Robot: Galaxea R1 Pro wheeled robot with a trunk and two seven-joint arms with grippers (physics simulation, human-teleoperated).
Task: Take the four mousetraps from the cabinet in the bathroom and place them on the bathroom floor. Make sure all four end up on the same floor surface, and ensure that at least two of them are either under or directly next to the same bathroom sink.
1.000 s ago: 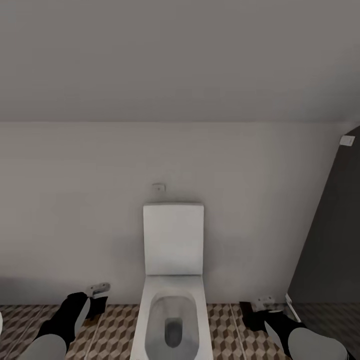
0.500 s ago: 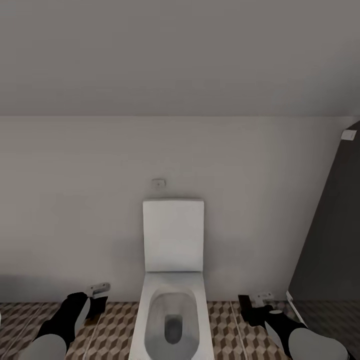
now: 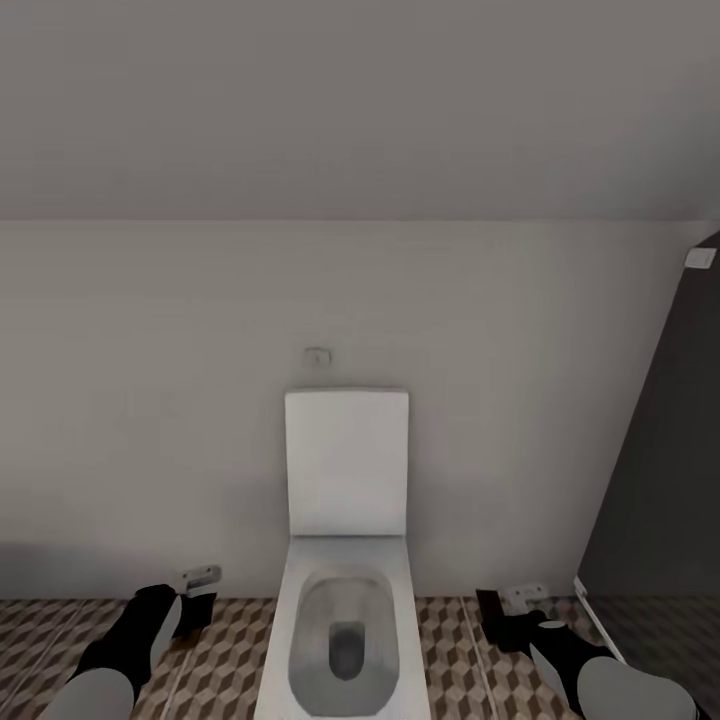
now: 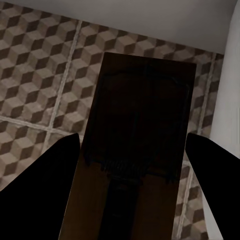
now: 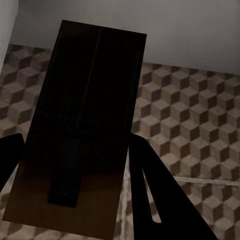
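Observation:
Each gripper holds one mousetrap. In the left wrist view a dark brown mousetrap [image 4: 142,100] sits between the fingers of my left gripper [image 4: 132,145], shut on it above the cube-patterned bathroom floor [image 4: 40,65]. In the right wrist view my right gripper [image 5: 75,145] is shut on a second mousetrap [image 5: 92,75] over the same floor [image 5: 190,115]. In the head view the left gripper [image 3: 196,595] hangs low left of the toilet and the right gripper [image 3: 510,612] low to its right. The cabinet and the sink are out of view.
A white toilet [image 3: 345,560] with its lid up stands straight ahead against a pale wall, a flush button [image 3: 317,356] above it. A dark shower panel [image 3: 660,450] rises at the right. Patterned floor [image 3: 230,650] lies on both sides of the toilet.
The whole head picture has shifted upward a little, so the camera has moved. Both arms keep their places in the picture, each still holding its mousetrap.

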